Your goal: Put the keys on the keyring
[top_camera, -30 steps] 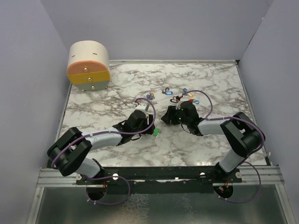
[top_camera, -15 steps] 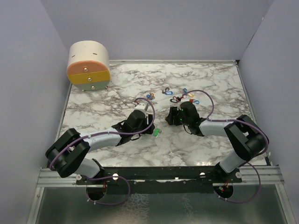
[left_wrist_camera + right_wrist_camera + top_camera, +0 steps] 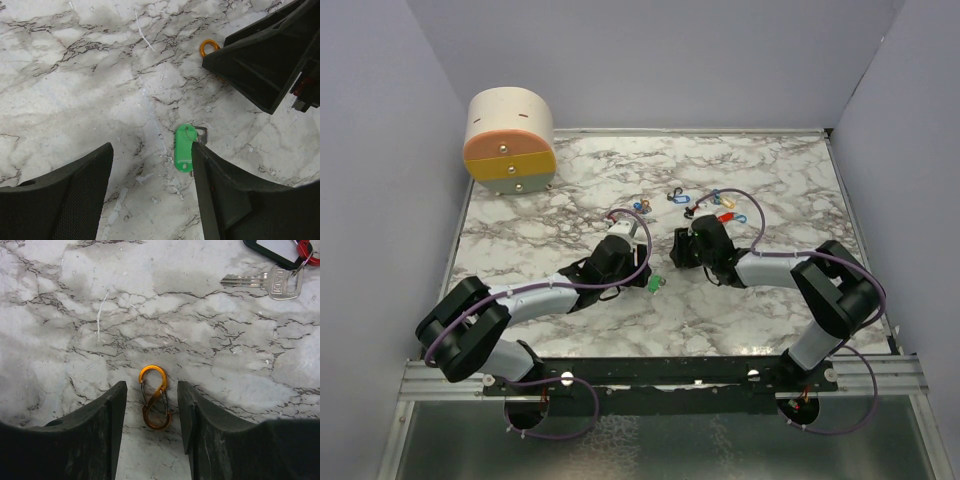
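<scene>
A green-tagged key (image 3: 184, 148) lies flat on the marble, below the tip of my left gripper's right finger (image 3: 220, 190). My left gripper (image 3: 151, 150) is open and low over the table; in the top view it (image 3: 642, 272) sits just left of the green key (image 3: 653, 284). My right gripper (image 3: 151, 390) is open, its fingers on either side of an orange S-shaped clip (image 3: 154, 397) lying on the marble. That clip also shows in the left wrist view (image 3: 209, 47). Other small tagged keys (image 3: 705, 205) lie scattered beyond the right gripper (image 3: 680, 250).
A silver key (image 3: 270, 281) with a black tag (image 3: 272, 247) and red ring lies far right of the clip. A round cream and orange drawer box (image 3: 510, 140) stands at the back left. Purple walls enclose the table.
My right gripper has turned slightly and partly closed, settling around the orange clip. The left arm and the green key have hardly moved.
</scene>
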`<state>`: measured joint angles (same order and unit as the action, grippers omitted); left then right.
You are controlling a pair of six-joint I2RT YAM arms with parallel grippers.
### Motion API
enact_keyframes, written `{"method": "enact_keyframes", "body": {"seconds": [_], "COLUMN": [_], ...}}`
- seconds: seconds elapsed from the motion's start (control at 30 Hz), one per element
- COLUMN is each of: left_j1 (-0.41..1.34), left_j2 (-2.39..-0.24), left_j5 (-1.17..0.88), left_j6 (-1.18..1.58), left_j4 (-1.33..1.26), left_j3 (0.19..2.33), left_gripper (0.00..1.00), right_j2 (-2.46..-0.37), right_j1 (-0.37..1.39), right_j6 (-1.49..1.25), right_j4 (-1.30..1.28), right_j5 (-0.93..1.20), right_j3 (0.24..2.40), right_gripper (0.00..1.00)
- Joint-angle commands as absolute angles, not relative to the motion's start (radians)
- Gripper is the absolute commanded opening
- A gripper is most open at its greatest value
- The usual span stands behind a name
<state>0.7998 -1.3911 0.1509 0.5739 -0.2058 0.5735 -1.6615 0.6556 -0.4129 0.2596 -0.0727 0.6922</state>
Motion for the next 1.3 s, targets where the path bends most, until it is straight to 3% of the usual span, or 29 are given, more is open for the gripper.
{"method": "enact_keyframes", "body": {"seconds": [0.0, 0.33, 1.1, 1.27], "left_j1": [0.802, 0.803, 0.802, 0.802], "left_j2": [-1.361, -1.357, -1.359, -1.356], "left_j5": [0.182, 0.185, 0.186, 0.187], "left_j6": [0.563, 0.565, 0.565, 0.565], "left_j4": [-0.206, -0.21, -0.209, -0.211], "left_j3": [0.558, 0.55, 0.547, 0.545], "left_gripper": [0.66, 0.66, 0.66, 0.66], "right_j2": [-1.698, -1.709, -1.723, -1.725], "right_j1": [0.669, 0.688, 0.739, 0.744], "right_j6": [-0.424, -0.429, -0.457, -0.46], "right_j4": [0.117, 0.079, 0.012, -0.003], "right_j5": [-0.134, -0.164, -0.248, -0.271], "right_j3": [0.687, 0.695, 0.697, 0.7], "right_gripper": [0.45, 0.35, 0.34, 0.23]}}
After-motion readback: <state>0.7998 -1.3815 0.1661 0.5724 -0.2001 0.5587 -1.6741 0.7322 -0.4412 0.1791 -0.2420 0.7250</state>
